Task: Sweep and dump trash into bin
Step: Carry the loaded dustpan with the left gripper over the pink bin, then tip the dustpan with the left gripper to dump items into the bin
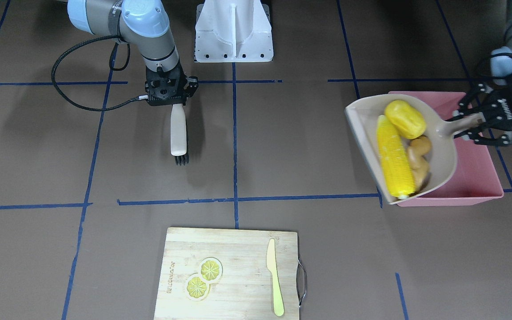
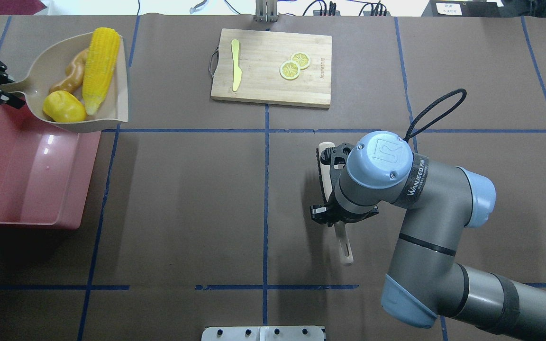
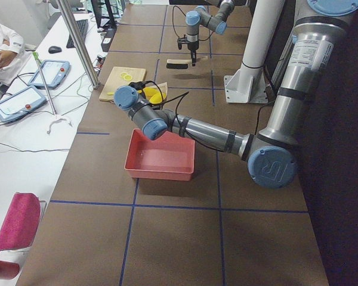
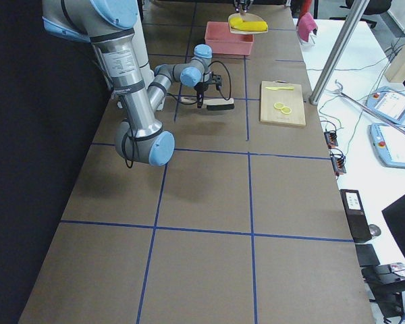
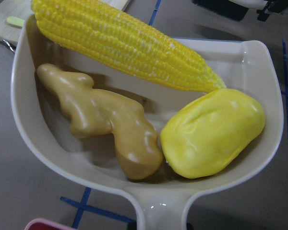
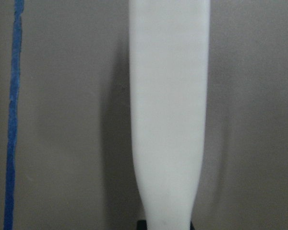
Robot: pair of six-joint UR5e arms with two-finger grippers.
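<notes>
Left pincer (image 1: 467,126) is clamped on the handle of the dustpan (image 1: 365,118), which it holds up off the counter. All the trash is in the pan: the potato-like piece (image 1: 405,119) by the handle, the ginger root (image 1: 418,155) at the back wall, and the corn cob (image 1: 394,158) lying along the open lip.

Key relation: only the handle end of the pan overlaps the bin (image 1: 474,173). The lip points out past the bin's wall toward mid-counter. I judge tipping here would spill onto the counter, so I'd pull the pan back over the bin first. The left arm is the only one near.

Well apart, the right pincer (image 1: 174,101) grips a brush (image 1: 178,131) and is out of the way. Nearer is a cutting board (image 1: 229,249) with a knife (image 1: 275,278) and lemon slices (image 1: 205,278).
</notes>
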